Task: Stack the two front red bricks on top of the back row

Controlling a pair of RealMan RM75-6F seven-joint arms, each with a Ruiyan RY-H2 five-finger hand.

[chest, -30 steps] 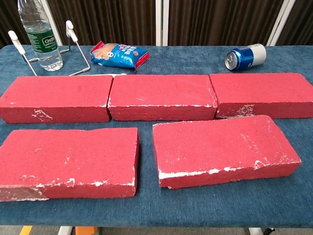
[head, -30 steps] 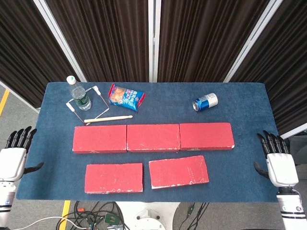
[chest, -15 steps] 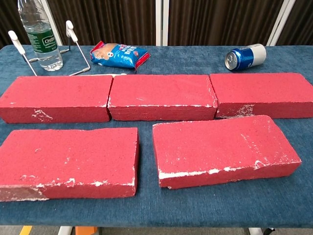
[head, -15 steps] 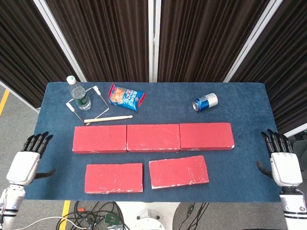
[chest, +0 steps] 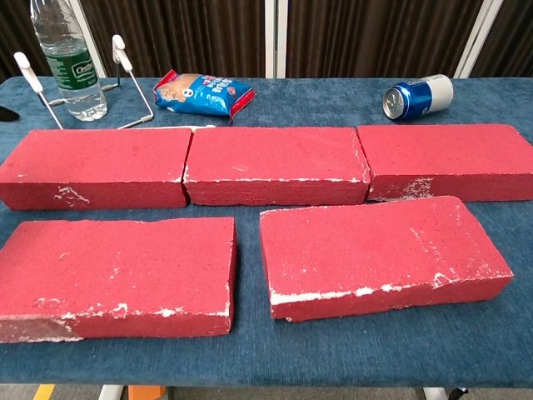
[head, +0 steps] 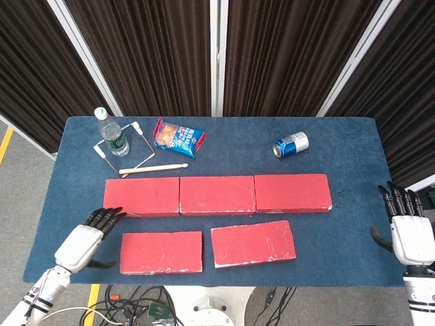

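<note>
Three red bricks lie end to end as a back row (head: 217, 194) (chest: 275, 165) across the blue table. In front lie the front left brick (head: 162, 252) (chest: 117, 275) and the front right brick (head: 253, 243) (chest: 379, 254), which is slightly skewed. My left hand (head: 87, 240) hovers over the table just left of the front left brick, fingers apart and pointing at the back row's left end, holding nothing. Only a dark fingertip (chest: 7, 114) of it shows at the chest view's left edge. My right hand (head: 409, 231) is off the table's right edge, fingers spread and empty.
Behind the back row lie a water bottle (head: 111, 133) (chest: 69, 57), a wire stand (head: 122, 148) (chest: 125, 71), a wooden stick (head: 153, 168), a blue snack bag (head: 179, 138) (chest: 202, 93) and a tipped blue can (head: 291, 145) (chest: 419, 95). Dark curtains close off the far side.
My left hand has swung in from beyond the table's left edge to over the table beside the front left brick. The right hand drifted slightly right. The bricks have not moved.
</note>
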